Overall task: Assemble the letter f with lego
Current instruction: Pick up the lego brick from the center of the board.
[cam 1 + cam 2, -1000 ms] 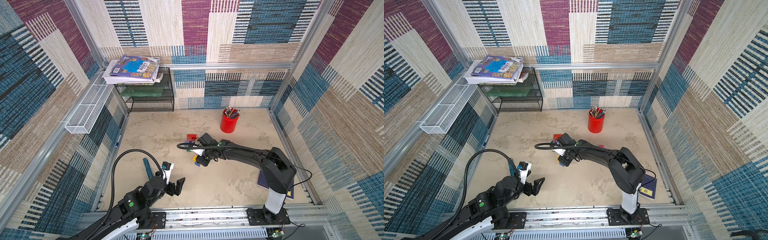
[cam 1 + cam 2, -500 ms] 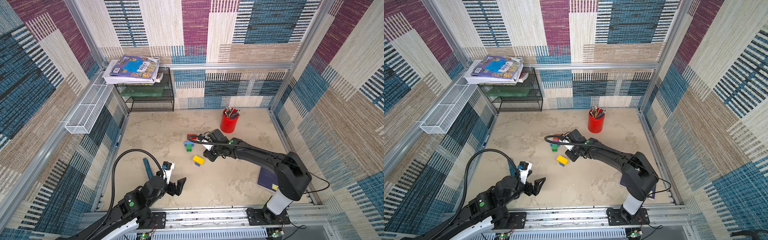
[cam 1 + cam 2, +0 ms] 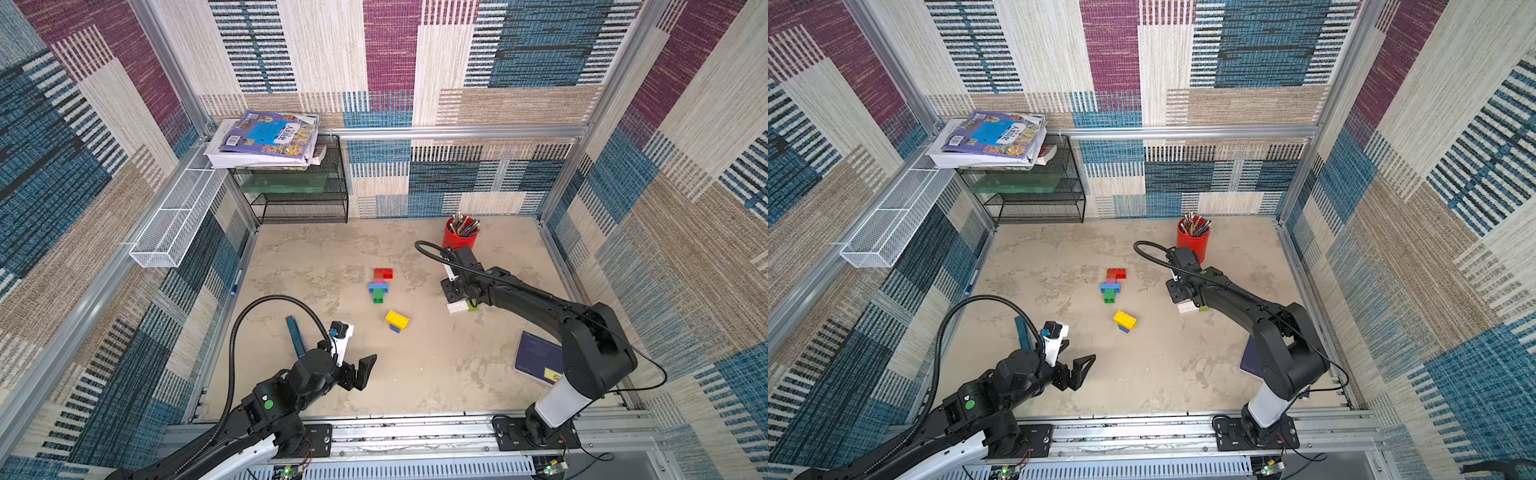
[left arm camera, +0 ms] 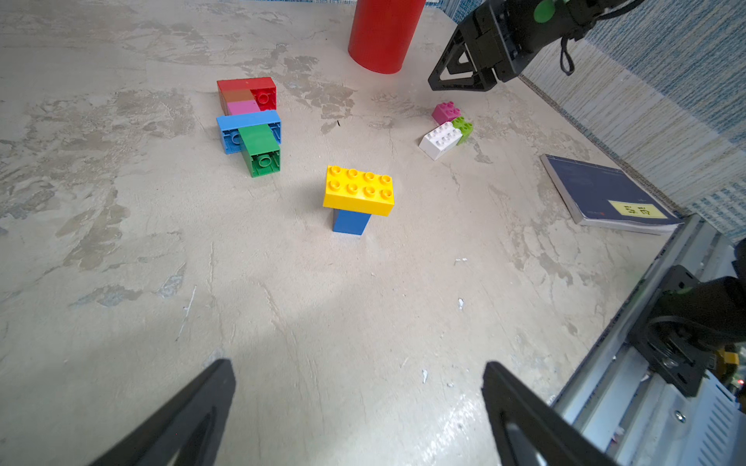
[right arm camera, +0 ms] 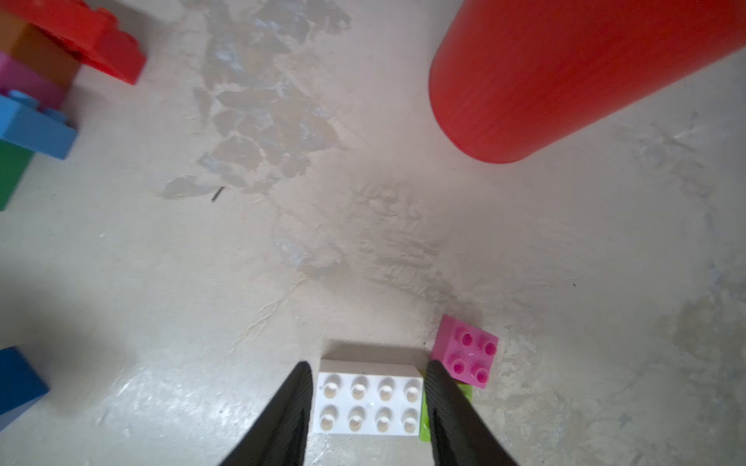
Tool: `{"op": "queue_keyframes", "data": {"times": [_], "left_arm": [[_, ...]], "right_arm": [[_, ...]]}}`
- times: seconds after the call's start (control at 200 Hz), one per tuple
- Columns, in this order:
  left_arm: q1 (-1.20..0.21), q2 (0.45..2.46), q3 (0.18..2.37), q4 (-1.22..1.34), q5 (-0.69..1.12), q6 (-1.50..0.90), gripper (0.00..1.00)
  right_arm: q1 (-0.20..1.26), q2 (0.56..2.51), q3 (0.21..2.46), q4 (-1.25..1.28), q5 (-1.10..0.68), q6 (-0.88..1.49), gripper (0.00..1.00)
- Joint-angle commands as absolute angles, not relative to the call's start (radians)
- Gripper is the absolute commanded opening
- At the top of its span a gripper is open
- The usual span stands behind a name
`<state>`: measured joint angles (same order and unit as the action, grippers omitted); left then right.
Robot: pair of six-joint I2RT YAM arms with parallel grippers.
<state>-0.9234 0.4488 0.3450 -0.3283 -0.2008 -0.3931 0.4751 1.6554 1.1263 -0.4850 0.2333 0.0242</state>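
— Whereas a second ago the right gripper [image 5: 368, 365] was down at the yellow brick [image 3: 397, 319], well away from the red pen cup [image 5: 565, 72], where is it now?

— It has swung toward the cup and hangs over the white brick [image 5: 367, 403], jaws parted and gripping nothing. The left gripper [image 4: 359, 387] has not stirred; its jaws stand wide and empty.

— How do the bricks lie against the right jaws?

— The white brick rests on the table and shows between the two fingers [image 5: 290, 411], one past each short end. A lime-green brick [image 4: 463, 128] touches one of those ends, and a pink brick [image 5: 468, 357] sits just beside it, nearer the cup. Farther from the cup a joined row [image 3: 379, 286] of red, orange, pink, blue and green bricks lies flat. Farther still stands the yellow brick, on top of a blue brick [image 4: 351, 222].

— And the surroundings?

— The table [image 3: 436, 374] is mottled beige. A dark notebook [image 3: 536, 357] lies well apart from the cup. A black mesh rack [image 3: 299, 199] topped with books [image 3: 266, 137] stands in the back corner, also well apart from the cup. The walls are striped panels of blue, maroon and beige.
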Motion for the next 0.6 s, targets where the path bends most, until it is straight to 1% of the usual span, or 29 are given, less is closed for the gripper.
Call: {"op": "queue_keyframes", "data": {"times": [0.0,0.12,0.23,0.596], "left_arm": [[-0.922,0.461,0.355,-0.295,-0.179,-0.396,0.99],[-0.923,0.465,0.354,-0.297,-0.177,-0.398,0.99],[-0.923,0.465,0.355,-0.300,-0.180,-0.397,0.99],[-0.922,0.463,0.348,-0.302,-0.184,-0.404,0.99]], "right_arm": [[0.443,1.682,1.129,-0.490,0.327,0.104,0.49],[0.402,1.699,1.118,-0.490,0.340,0.133,0.49],[0.368,1.706,1.103,-0.481,0.312,0.143,0.51],[0.338,1.762,1.089,-0.453,0.262,0.144,0.51]]}}
